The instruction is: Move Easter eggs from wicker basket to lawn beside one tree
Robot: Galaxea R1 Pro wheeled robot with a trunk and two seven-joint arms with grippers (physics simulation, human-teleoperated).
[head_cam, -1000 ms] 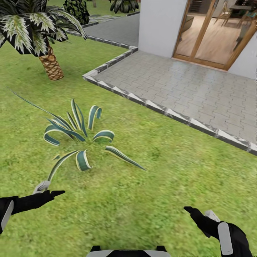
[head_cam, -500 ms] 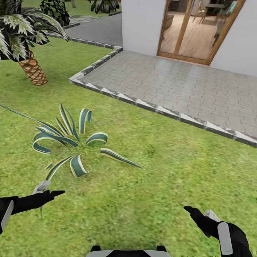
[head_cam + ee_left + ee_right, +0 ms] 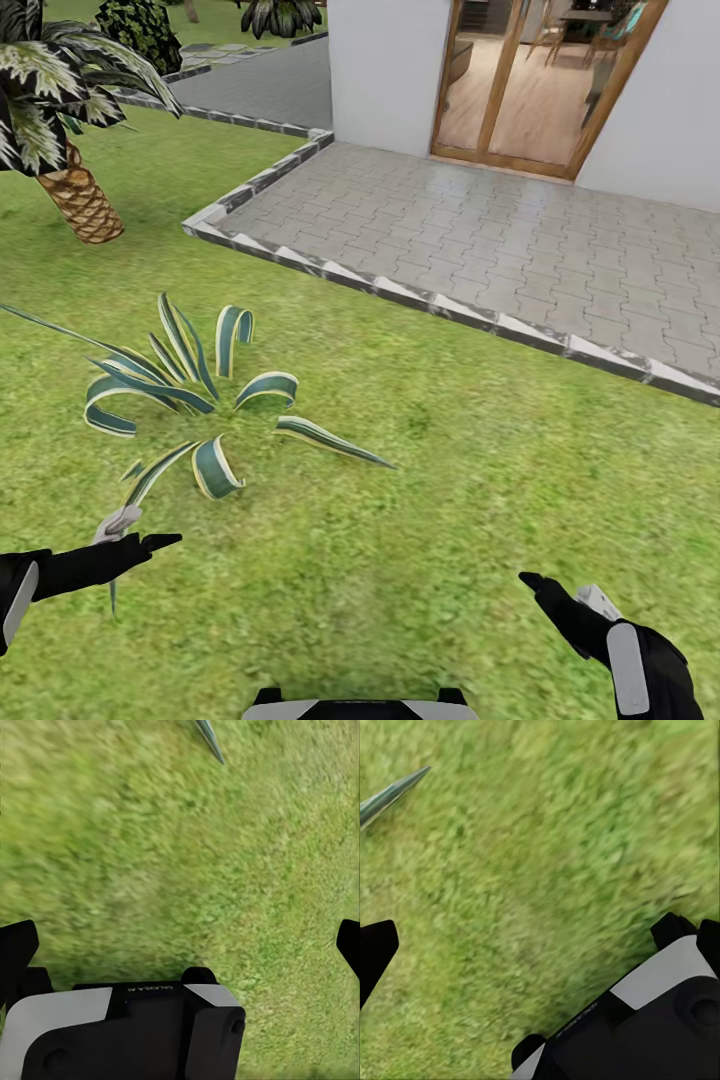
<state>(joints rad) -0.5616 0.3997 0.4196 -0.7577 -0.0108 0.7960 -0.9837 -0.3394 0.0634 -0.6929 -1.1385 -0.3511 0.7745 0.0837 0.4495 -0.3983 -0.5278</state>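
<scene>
My left gripper (image 3: 140, 530) and right gripper (image 3: 565, 595) low over lawn (image 3: 430, 500), fingers spread, empty; striped agave (image 3: 190, 400) ahead-left; paved patio (image 3: 500, 250) beyond.

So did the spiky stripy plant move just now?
No. The striped plant slid left in the head view, but the palm and paving edge slid left with it, so the camera turned.
</scene>
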